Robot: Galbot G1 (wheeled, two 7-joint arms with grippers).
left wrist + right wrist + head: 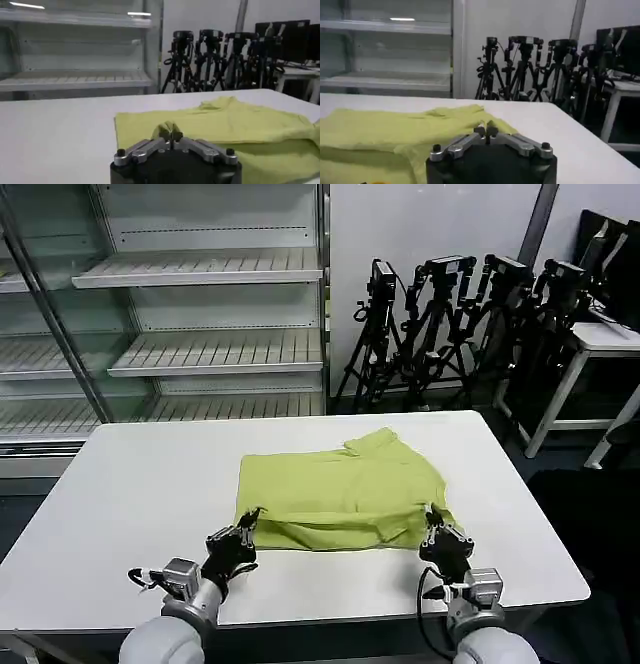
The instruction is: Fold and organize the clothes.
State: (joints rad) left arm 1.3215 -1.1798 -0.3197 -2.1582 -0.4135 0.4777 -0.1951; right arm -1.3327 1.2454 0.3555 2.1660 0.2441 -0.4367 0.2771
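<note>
The clothes, one lime short-sleeved shirt (340, 489), lie on the white table (130, 494) with the near hem lifted and partly folded over. My left gripper (250, 519) is shut on the shirt's near left corner; a small fold of fabric (167, 128) rises between its fingertips. At the near right corner my right gripper (435, 519) is shut on the fabric (486, 125) the same way. Both grippers (171, 135) (486, 132) hold well above the tabletop near its front edge.
Open shelving (200, 304) stands behind the table on the left. Several black tripods (450, 324) stand by the back wall, and a second white table (600, 344) is at the right. Bare tabletop lies left and right of the shirt.
</note>
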